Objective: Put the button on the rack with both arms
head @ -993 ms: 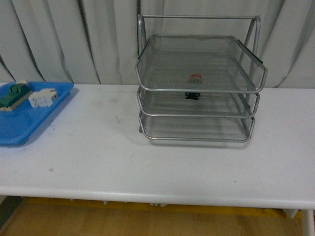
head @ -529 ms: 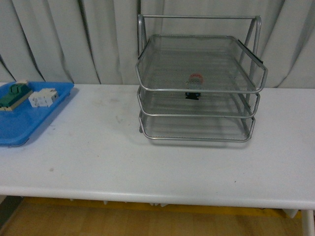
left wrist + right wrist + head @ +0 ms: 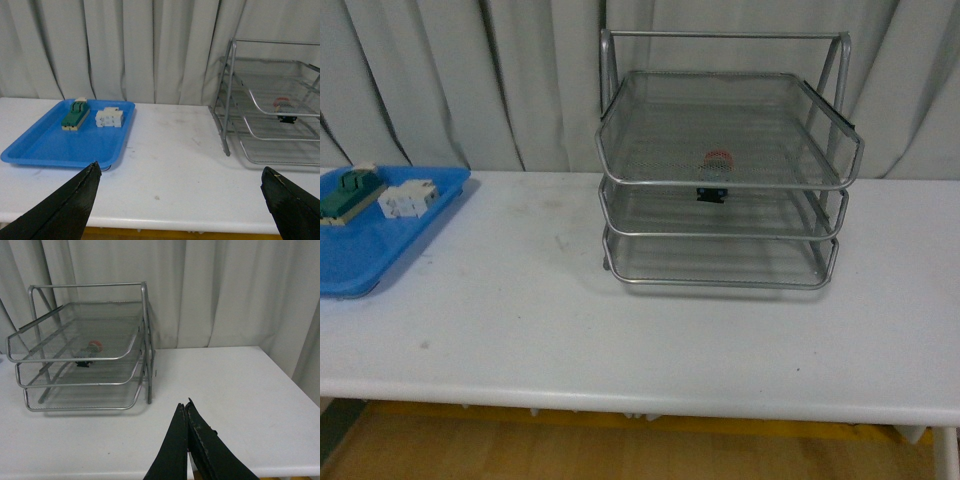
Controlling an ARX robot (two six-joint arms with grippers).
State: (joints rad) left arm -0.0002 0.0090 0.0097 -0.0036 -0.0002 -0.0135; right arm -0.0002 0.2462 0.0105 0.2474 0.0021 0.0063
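My left gripper hangs above the near edge of the white table, fingers spread wide apart, nothing between them. My right gripper is also over the near table edge, its two fingers pressed together tip to tip, holding nothing. Neither arm shows in the front view.

From the left gripper, the blue tray lies at about 10 o'clock, the rack at about 2 o'clock. From the right gripper, the rack stands at about 11 o'clock, well apart.

Front view: rack stands at the back of the table, roughly 12 to 1 o'clock, against the grey curtain. The button sits in the rack, red cap seen through the top tray's mesh, black body showing just below that tray's front rim. I cannot tell for certain whether it rests on the top or the middle tier.

Blue tray at 9 o'clock holds a green-and-cream terminal block and, just beside it, a white blocky component.
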